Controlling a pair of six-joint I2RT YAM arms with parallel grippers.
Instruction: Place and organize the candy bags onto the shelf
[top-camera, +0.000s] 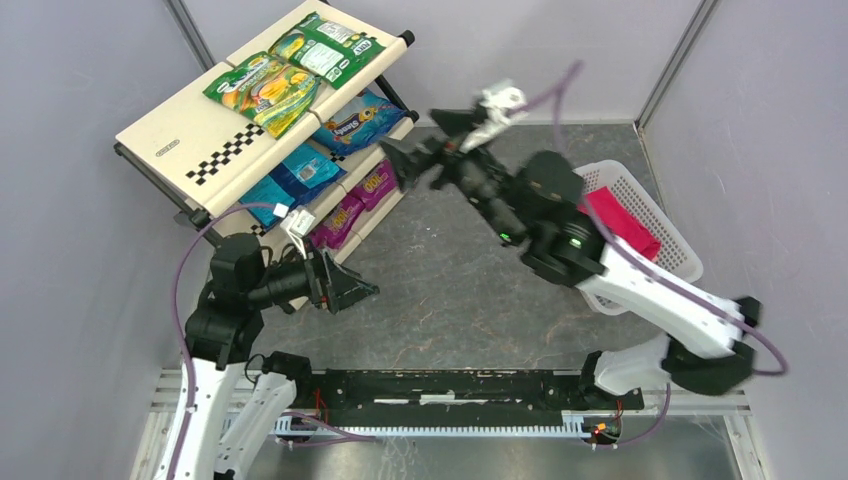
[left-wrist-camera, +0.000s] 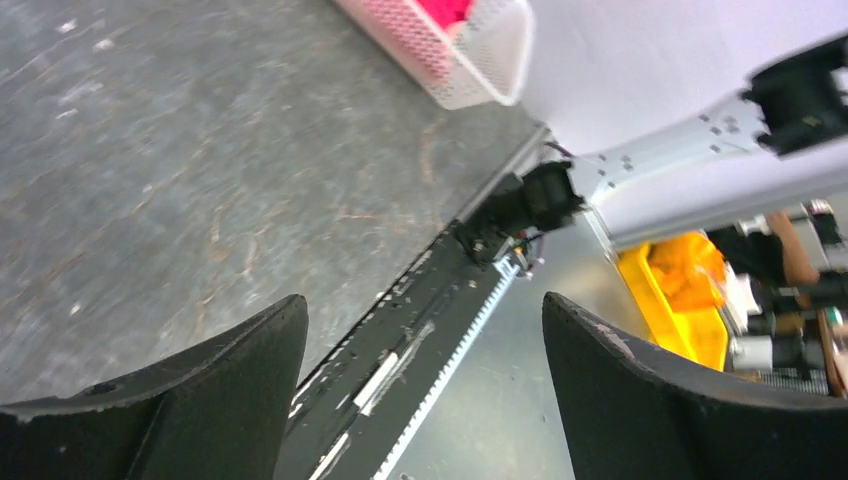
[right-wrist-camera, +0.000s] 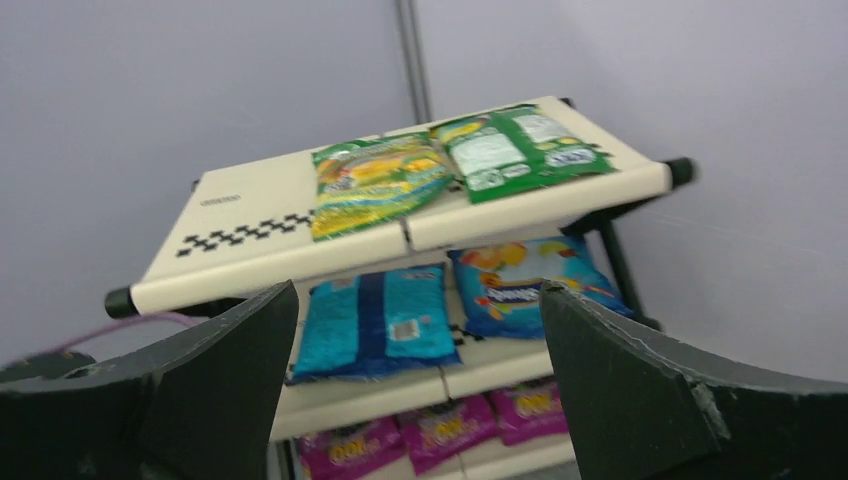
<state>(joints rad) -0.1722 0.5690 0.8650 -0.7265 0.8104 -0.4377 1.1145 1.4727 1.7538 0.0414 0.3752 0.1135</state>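
The slanted three-tier shelf (top-camera: 200, 140) stands at the back left. Two green-yellow candy bags (top-camera: 262, 88) (top-camera: 330, 45) lie on its top tier, two blue bags (top-camera: 295, 175) (top-camera: 360, 120) on the middle tier, and magenta-purple bags (top-camera: 340, 218) on the bottom tier. The right wrist view shows the shelf (right-wrist-camera: 260, 250) with the green (right-wrist-camera: 375, 180), blue (right-wrist-camera: 375, 320) and purple bags (right-wrist-camera: 440, 430). My right gripper (top-camera: 405, 165) is open and empty, facing the shelf a short way off. My left gripper (top-camera: 350, 290) is open and empty, over the table below the shelf.
A white lattice basket (top-camera: 660, 200) with a pink-red cloth (top-camera: 620, 225) stands at the right, also seen in the left wrist view (left-wrist-camera: 470, 70). A black rail (top-camera: 450, 385) runs along the near edge. Grey walls enclose the table.
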